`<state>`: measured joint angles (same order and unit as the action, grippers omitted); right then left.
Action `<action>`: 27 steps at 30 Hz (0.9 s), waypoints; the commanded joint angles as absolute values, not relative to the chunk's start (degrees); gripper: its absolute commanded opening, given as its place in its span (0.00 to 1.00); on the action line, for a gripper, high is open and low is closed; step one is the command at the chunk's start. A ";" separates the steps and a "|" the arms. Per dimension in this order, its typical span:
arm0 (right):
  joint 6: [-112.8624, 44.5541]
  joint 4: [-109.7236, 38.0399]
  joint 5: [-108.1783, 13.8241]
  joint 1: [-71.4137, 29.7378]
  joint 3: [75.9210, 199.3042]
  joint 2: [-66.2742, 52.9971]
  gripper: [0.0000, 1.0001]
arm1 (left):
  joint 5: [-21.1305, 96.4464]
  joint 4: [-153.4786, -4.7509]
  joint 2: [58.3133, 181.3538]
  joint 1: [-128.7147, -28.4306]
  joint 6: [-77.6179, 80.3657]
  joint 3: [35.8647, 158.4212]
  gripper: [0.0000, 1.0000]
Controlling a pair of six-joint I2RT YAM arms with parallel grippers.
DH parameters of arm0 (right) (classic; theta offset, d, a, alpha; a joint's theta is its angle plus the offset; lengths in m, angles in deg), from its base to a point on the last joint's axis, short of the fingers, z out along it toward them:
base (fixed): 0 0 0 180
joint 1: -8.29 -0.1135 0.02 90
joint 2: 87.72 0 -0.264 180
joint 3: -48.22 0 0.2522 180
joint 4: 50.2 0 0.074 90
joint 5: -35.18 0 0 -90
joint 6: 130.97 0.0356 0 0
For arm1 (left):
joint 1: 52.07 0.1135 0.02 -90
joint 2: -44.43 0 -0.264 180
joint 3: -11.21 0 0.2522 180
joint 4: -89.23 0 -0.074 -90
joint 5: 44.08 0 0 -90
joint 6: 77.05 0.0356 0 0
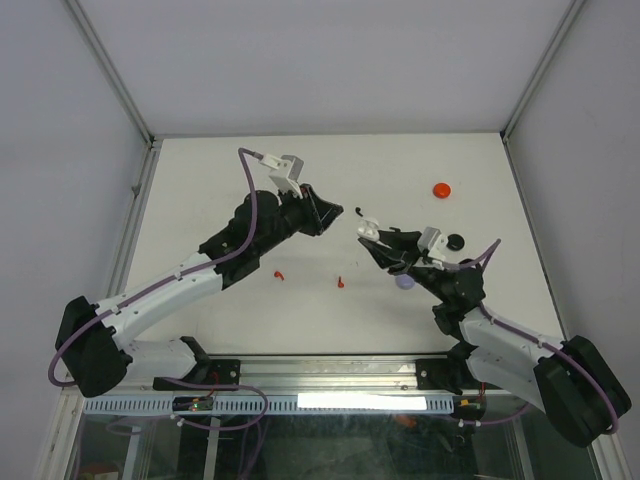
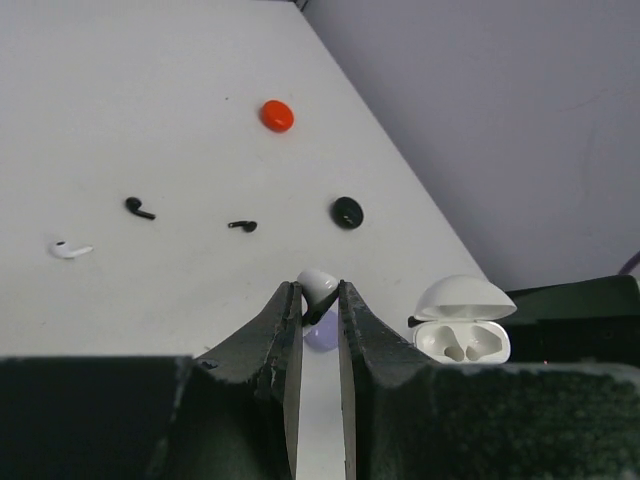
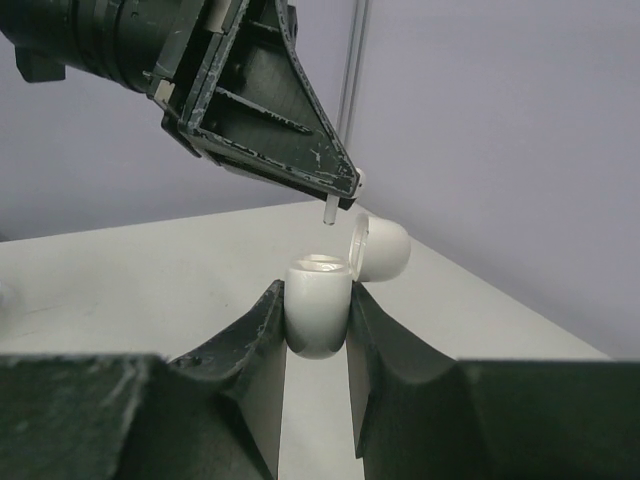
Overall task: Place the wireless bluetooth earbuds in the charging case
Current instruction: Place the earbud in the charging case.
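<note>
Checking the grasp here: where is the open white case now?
In the right wrist view the case is clamped in the right gripper, lid open, just below the left gripper, which holds an earbud.

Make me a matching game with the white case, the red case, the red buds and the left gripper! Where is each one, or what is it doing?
Things:
1. white case
2. red case
3. red buds
4. left gripper

Places or states:
A. lying on the table, near the middle, between the arms
B. shut on a white bud
C. open, held in the right gripper
D. on the table, far right part

Pairs: 1-C, 2-D, 3-A, 4-B
</note>
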<state>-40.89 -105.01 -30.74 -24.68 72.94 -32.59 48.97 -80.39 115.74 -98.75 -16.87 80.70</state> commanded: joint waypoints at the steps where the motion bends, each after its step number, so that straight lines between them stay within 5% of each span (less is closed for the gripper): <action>1: -41.40 -115.06 -33.13 -24.56 73.08 -32.17 0.00 | 49.21 -91.26 112.23 -100.54 -21.61 78.83 0.06; 27: -38.87 -123.27 -31.60 -24.54 73.02 -29.17 0.00 | 49.17 -103.43 114.15 -109.30 -22.07 76.56 0.06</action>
<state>-39.54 -118.48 -31.57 -24.68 72.90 -29.04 48.57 -99.36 113.55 -108.41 -22.66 76.57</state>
